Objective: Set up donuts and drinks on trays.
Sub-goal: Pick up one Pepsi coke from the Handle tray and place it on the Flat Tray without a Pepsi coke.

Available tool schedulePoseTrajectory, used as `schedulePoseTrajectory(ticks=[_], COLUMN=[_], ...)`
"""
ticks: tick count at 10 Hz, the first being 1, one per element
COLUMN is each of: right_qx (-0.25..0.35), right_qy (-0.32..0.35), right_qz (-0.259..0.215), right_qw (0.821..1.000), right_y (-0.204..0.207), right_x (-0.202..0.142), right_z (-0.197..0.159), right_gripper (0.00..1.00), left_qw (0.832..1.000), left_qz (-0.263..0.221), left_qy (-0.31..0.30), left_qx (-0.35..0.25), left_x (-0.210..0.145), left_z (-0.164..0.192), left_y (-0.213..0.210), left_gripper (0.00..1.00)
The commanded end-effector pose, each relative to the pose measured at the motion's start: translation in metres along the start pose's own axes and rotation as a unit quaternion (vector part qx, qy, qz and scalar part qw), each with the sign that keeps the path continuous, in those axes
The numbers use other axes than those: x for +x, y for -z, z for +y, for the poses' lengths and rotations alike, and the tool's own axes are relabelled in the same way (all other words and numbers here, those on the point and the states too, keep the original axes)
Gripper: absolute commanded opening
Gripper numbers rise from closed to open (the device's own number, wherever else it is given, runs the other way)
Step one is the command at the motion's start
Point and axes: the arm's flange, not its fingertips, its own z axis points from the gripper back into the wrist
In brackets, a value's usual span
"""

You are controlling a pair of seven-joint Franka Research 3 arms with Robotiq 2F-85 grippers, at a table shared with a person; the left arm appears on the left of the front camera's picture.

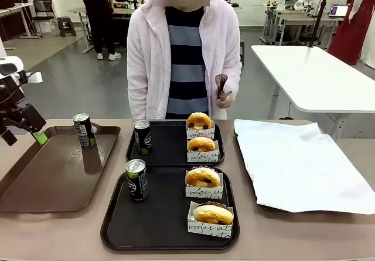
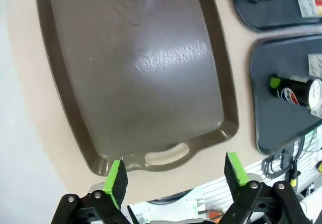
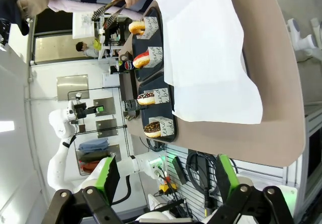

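**Holdings on the table: trays, cans, donuts, claws**

Near black tray [image 1: 117, 229], at the table's robot-side edge, centre: carried one soda can [image 1: 137, 179] upright in its left part and two sleeved donuts in its right part, both chocolate-iced [image 1: 212, 213].

Far black tray [image 1: 170, 146], just beyond the near one, toward the person's edge: carried one soda can [image 1: 142, 137] upright at its left and one glazed and one red-iced donut in lettered white sleeves at its right, one behind [image 1: 199, 121] the other [image 1: 201, 144].

Brown handled tray [image 1: 53, 173], toward the table's left edge: carried one soda can [image 1: 84, 130] upright in its far part, otherwise bare.

White-paper-lined tray [image 1: 299, 161], toward the table's right edge: paper bare.

Left claw [image 2: 173, 173]: jaws wide apart, holding nothing, hanging over the table's robot-side edge just outside the brown tray's handle slot [image 2: 167, 155]. Front view showed it raised above the table's left edge [image 1: 26, 126].

Right claw [image 3: 163, 176]: green pads spread well apart, nothing between them, raised off the table's right end, looking along the white paper toward the black trays.

Person's hand [image 1: 224, 100]: held tongs [image 1: 221, 85] above the far edge of the table.
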Motion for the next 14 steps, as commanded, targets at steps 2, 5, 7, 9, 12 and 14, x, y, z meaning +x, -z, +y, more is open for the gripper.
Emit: schedulePoseTrajectory(ticks=[2,5,7,9,12,14], right_qx=[0.004,0.004,0.004,0.004,0.004,0.004], right_qy=[-0.003,-0.003,-0.003,-0.003,-0.003,-0.003], right_qz=[0.002,0.002,0.002,0.002,0.002,0.002], right_qw=[1.0,1.0,1.0,1.0,1.0,1.0], right_y=[0.0,0.0,0.0,0.0,0.0,0.0], right_x=[0.0,0.0,0.0,0.0,0.0,0.0], right_z=[0.0,0.0,0.0,0.0,0.0,0.0], right_gripper=[1.0,1.0,1.0,1.0,1.0,1.0], left_qw=[1.0,1.0,1.0,0.995,0.968,0.919], left_qz=[0.0,0.0,0.0,0.024,-0.01,-0.04], left_qy=[0.0,0.0,0.0,-0.018,-0.029,-0.029], left_qx=[0.0,0.0,0.0,-0.099,-0.251,-0.392], left_x=[0.0,0.0,0.0,0.012,0.013,0.009], left_z=[0.0,0.0,0.0,0.021,0.091,0.158], left_y=[0.0,0.0,0.0,-0.006,-0.021,-0.025], left_gripper=[1.0,1.0,1.0,1.0,1.0,1.0])
